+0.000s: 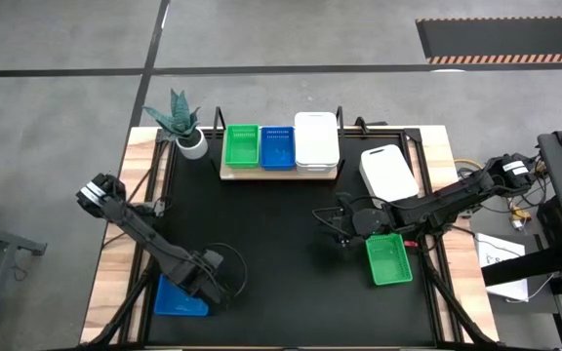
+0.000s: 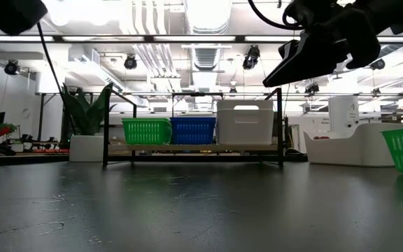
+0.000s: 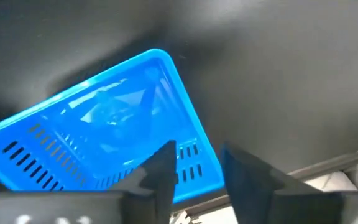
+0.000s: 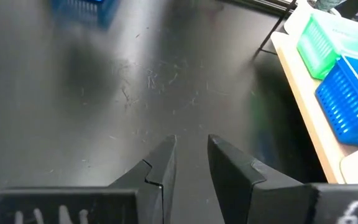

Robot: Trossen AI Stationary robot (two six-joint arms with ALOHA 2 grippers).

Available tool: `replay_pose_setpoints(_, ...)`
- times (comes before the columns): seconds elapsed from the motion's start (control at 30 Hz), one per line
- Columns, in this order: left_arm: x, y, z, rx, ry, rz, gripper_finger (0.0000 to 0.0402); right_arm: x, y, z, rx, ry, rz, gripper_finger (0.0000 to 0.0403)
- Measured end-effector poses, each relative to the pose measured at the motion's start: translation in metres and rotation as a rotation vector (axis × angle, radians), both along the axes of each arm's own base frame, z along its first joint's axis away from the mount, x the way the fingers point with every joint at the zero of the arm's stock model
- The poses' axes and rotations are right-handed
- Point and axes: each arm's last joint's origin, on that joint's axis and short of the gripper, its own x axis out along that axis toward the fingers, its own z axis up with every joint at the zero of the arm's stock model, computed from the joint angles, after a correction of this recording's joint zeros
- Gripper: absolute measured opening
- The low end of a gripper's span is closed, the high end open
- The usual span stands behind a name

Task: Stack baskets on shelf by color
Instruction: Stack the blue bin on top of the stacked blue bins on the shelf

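Left fingers (image 3: 194, 171) apart | straddling blue basket (image 3: 104, 134) wall | right fingers (image 4: 191, 162) apart, empty

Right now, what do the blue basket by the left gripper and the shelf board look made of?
Blue basket: likely moulded plastic, glossy, going by the sheen and slotted walls. Shelf board: looks like light wood, matte pale tan; posts thin, black, probably metal.

Potted plant (image 1: 185, 124) in white pot seen at table's (image 1: 281, 210) far left corner; papers (image 1: 503, 261) laid right of table.
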Motion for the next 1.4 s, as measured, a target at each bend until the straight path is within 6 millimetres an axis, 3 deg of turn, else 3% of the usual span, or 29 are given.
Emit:
replay_pose_setpoints(0.2,0.001,0.0,-0.012,-0.024,-0.02,-0.007,0.0162,0.0,0.0,0.0,0.0,0.0,0.0,0.0084)
replay_pose_setpoints(0.47,-0.003,0.002,-0.035,0.007,0.02,-0.006,0.0166,0.0,0.0,0.0,0.0,-0.001,0.0,0.0084)
replay_pose_setpoints(0.63,-0.001,0.001,-0.046,0.004,0.009,-0.034,0.0121,0.0,0.0,0.0,0.001,-0.001,0.0,0.0084)
replay_pose_setpoints(0.83,-0.001,0.001,-0.045,-0.001,-0.007,-0.076,0.0015,0.0,0.0,0.0,0.007,-0.001,-0.003,0.0084)
replay_pose_setpoints(1.0,0.006,-0.005,-0.025,-0.052,-0.089,-0.227,0.0003,0.0,0.0,0.0,0.003,-0.001,-0.002,0.0084)
replay_pose_setpoints(1.17,0.022,-0.014,0.012,-0.098,-0.267,-0.498,0.0,0.0,0.0,0.0,0.001,-0.001,0.0,0.0084)
replay_pose_setpoints(1.4,0.04,0.003,0.073,0.073,-0.421,-0.676,0.0,0.0,0.0,0.0,0.0,0.0,0.0,0.0084)
